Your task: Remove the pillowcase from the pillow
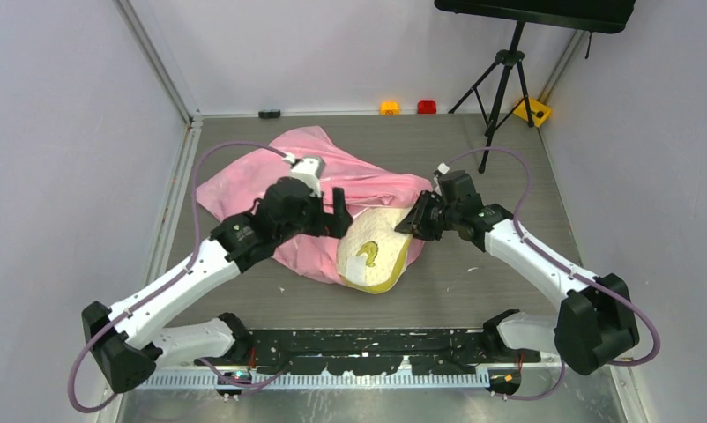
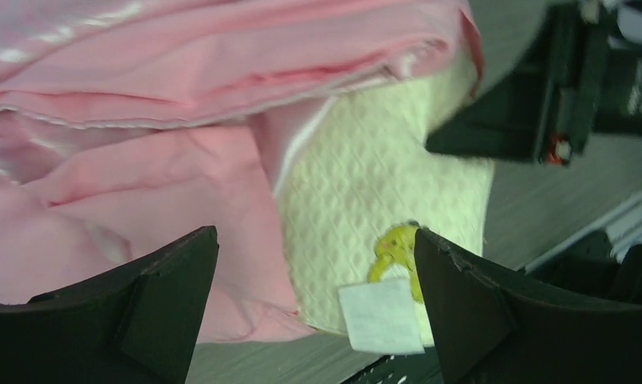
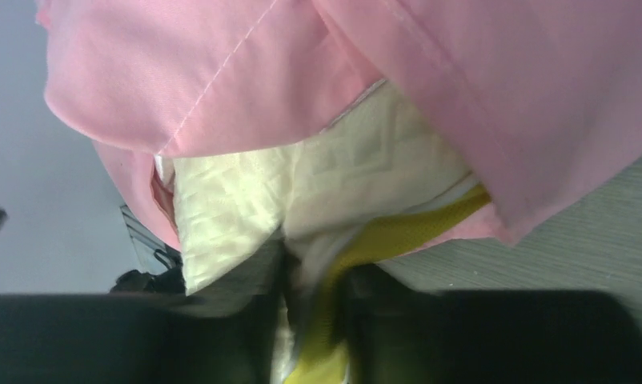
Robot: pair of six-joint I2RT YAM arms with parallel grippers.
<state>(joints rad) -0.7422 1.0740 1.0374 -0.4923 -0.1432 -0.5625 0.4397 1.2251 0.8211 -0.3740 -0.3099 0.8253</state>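
The pillowcase [image 1: 244,181], where is it on your screen? That's my spotter asking.

Me: Mid-table [image 1: 456,291], bunched over the far part of the pillow [image 1: 376,251]. In the overhead view the pink heap runs off toward ten o'clock. The pillow's bare cream end pokes out of its mouth toward five o'clock.

Spotter: And your grippers?

Me: The right gripper [image 3: 314,280] comes in from three o'clock and is pinched on the pillow's mustard edge band [image 3: 406,228]. I can see the band squeezed between its fingers. The left gripper [image 2: 314,236] hangs spread wide over the hem, holding nothing.

Spotter: How would you take this step?

Me: As I judge it, the left should come down on pink cloth only, at the hem where it folds back, not on the quilting. Then I'd close it and pull toward ten o'clock while the right anchors the pillow. Satin looks slippery, so I'd want a deep bite on a fold.

Spotter: How does the cloth look?

Me: Glossy, loose and deeply creased, with a stitched hem. The pillow is dimpled, with a white tag [image 2: 379,316] beside a gold emblem [image 2: 394,248].
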